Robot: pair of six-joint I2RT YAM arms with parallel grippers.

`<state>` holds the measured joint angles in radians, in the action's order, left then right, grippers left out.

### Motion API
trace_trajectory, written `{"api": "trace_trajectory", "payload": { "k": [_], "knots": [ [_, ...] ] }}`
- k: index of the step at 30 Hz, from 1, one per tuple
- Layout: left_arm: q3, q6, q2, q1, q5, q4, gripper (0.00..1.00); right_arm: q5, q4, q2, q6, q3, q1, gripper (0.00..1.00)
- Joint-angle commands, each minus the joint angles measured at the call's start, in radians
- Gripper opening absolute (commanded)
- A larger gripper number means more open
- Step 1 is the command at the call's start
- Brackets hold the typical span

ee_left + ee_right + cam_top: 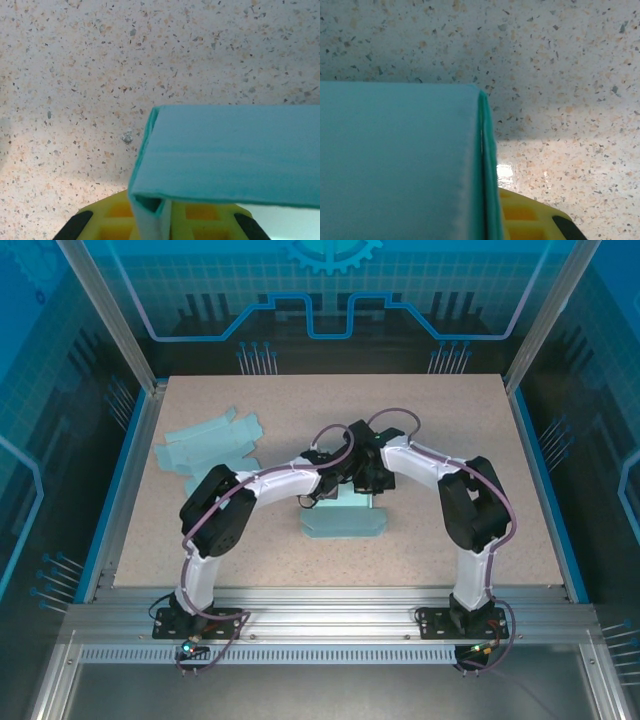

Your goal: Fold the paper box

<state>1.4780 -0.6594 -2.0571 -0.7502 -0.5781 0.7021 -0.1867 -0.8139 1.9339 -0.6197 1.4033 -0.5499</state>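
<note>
One teal paper box [340, 522], sharp-creased; speckled table [440, 440].

The teal paper box [340, 522] lies mid-tabletop [250, 550], partly folded: flat base down, one panel creased upward and over

The paper box [340, 520] is plain teal, the flat sheets [208, 446] at far left a paler turquoise, and the table [450, 420] beige with fine grey and brown speckles.

Speckled beige tabletop [450, 420] — ringed by an aluminium frame [330, 625] and blue-lit back panels [400, 280]
</note>
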Motion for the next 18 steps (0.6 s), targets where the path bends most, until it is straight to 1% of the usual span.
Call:
{"api": "trace_trajectory", "payload": {
  "k": [1,4,7,9,11,13,16,18],
  "knots": [
    [0.007,0.049,-0.131,0.014,-0.162,0.233,0.05,-0.097,-0.064,0.064,-0.009,-0.018,-0.078,0.05],
    [-0.007,0.050,-0.131,0.020,-0.169,0.231,0.02,-0.097,-0.070,0.065,-0.017,-0.017,-0.078,0.05],
    [-0.028,0.056,-0.116,0.036,-0.167,0.224,0.04,-0.102,-0.077,0.072,-0.021,-0.015,-0.078,0.05],
    [-0.041,0.065,-0.094,0.044,-0.150,0.214,0.11,-0.102,-0.079,0.078,-0.022,-0.014,-0.079,0.05],
    [-0.066,0.077,-0.054,0.047,-0.088,0.163,0.21,-0.101,-0.082,0.089,-0.023,-0.010,-0.079,0.04],
    [-0.098,0.089,0.010,0.046,0.002,0.079,0.32,-0.104,-0.094,0.104,-0.020,0.003,-0.079,0.04],
    [-0.109,0.098,0.096,0.047,0.118,0.004,0.45,-0.120,-0.121,0.118,-0.017,0.017,-0.084,0.04],
    [-0.101,0.105,0.142,0.046,0.159,-0.017,0.51,-0.123,-0.132,0.116,-0.014,0.019,-0.084,0.04]
  ]
}}
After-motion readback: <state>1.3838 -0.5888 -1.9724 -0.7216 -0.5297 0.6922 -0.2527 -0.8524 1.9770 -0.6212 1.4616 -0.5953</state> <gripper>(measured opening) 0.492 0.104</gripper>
